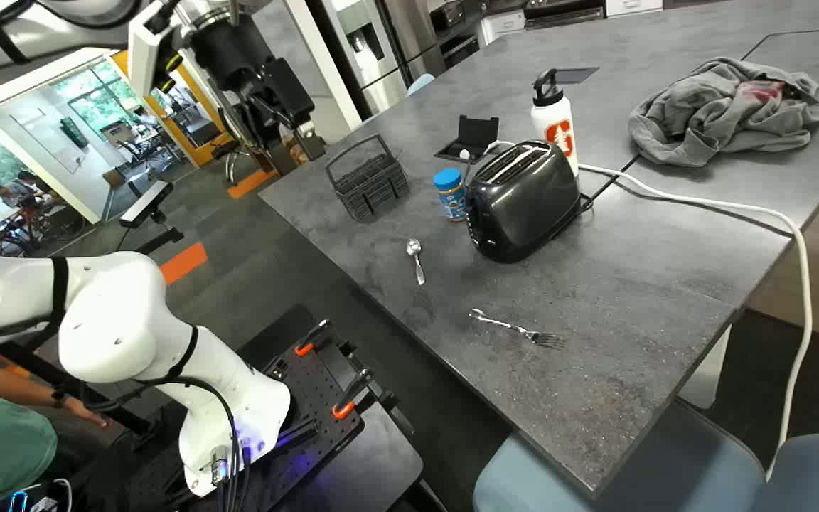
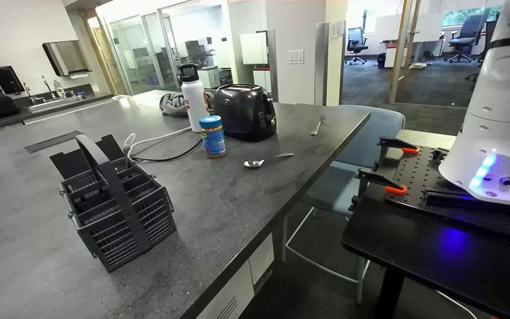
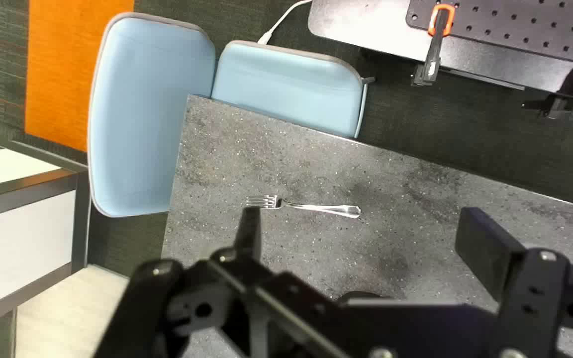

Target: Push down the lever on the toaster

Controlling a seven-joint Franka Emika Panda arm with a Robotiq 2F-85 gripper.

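I think the push on the lever has not begun, because the jaws hang up high in an exterior view, well apart from the toaster [image 1: 527, 206]. In the wrist view the jaws stand wide apart, and I see nothing held in them. The toaster sits on the worktop [image 1: 637, 306], with a blue-topped jar [image 1: 453, 200] just beside it. Its narrow end face [image 2: 268, 116] looks toward the robot's base [image 2: 467, 153], and the lever should be on that end.

So this seems to be the getting-there step. Next, the arm [image 1: 118, 323] needs to swing to that end, come in above the lever, and maybe bring the jaws together to make a firm poker. Then it should press straight down, slowly, so the toaster does not tip. The jar is close and could get bumped.

The lever is too small and dark for me to pick out, so I cannot tell if it is up or down. The top of the arm is cut off. In the wrist view the jaws cover much of the bottom. A dark bit [image 3: 363, 295] peeks out between them; it might be the toaster, but I cannot be sure.
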